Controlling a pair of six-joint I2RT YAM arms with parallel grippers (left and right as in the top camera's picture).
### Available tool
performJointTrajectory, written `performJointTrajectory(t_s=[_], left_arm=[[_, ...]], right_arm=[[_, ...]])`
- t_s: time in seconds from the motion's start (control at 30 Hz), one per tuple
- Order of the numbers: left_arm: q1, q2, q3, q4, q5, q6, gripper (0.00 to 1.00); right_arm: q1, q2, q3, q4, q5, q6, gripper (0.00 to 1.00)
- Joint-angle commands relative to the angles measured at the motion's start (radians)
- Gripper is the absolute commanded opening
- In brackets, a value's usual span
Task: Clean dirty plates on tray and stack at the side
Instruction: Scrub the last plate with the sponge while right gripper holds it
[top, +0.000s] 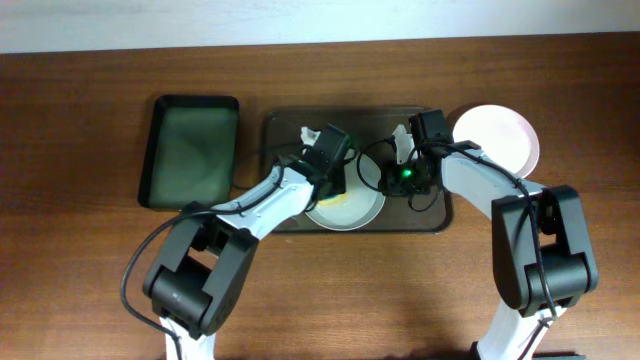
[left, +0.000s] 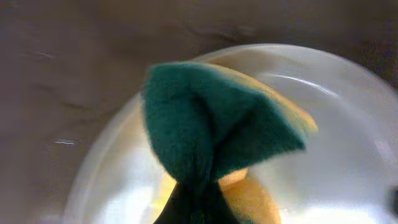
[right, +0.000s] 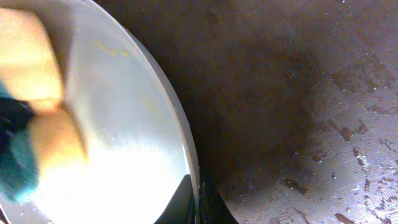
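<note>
Left gripper (top: 323, 157) clamped on sponge (left: 217, 118), over plate (left: 348, 143) | right gripper (right: 198, 202) pinching that plate's rim | plate sits on tray (top: 285, 135) | second plate (top: 497, 135) on table (top: 80, 280), just right of tray

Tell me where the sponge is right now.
In the left wrist view the sponge is pinched in the left gripper, over the plate that sits at the near edge of the tray.
</note>
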Motion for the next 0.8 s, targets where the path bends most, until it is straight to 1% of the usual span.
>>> performJointTrajectory(t_s=[0.0, 0.07, 0.17, 0.23, 0.27, 0.33, 0.37, 0.4, 0.47, 0.77], left_arm=[[0.043, -0.083, -0.018, -0.018, -0.265, 0.146, 0.00], [0.043, -0.134, -0.018, -0.018, -0.295, 0.168, 0.00], [0.040, -0.192, -0.018, -0.016, -0.272, 0.168, 0.00], [0.031, -0.201, -0.018, -0.005, -0.163, 0.167, 0.00], [0.029, -0.200, -0.018, -0.001, -0.061, 0.154, 0.00], [0.029, -0.195, -0.018, 0.000, 0.132, 0.082, 0.00], [0.027, -0.190, -0.018, 0.000, 0.190, 0.050, 0.00], [0.025, -0.184, -0.018, 0.000, 0.217, 0.026, 0.00], [0.022, -0.166, -0.019, 0.000, 0.226, 0.001, 0.00], [0.008, -0.013, -0.019, -0.010, 0.226, -0.002, 0.00]], right_arm=[[-0.002, 0.022, -0.018, -0.023, 0.072, -0.009, 0.04], [-0.002, 0.022, -0.018, -0.023, 0.072, -0.008, 0.04], [-0.002, 0.022, -0.018, -0.023, 0.072, -0.008, 0.04], [-0.002, 0.022, -0.018, -0.023, 0.072, -0.008, 0.04], [-0.002, 0.022, -0.018, -0.023, 0.072, -0.008, 0.04], [-0.002, 0.022, -0.018, -0.023, 0.072, -0.008, 0.04], [-0.002, 0.022, -0.018, -0.023, 0.072, -0.008, 0.04], [-0.002, 0.022, -0.018, -0.023, 0.072, -0.007, 0.04], [-0.002, 0.022, -0.018, -0.023, 0.071, 0.012, 0.04], [-0.002, 0.022, -0.018, -0.023, 0.072, 0.014, 0.04]])
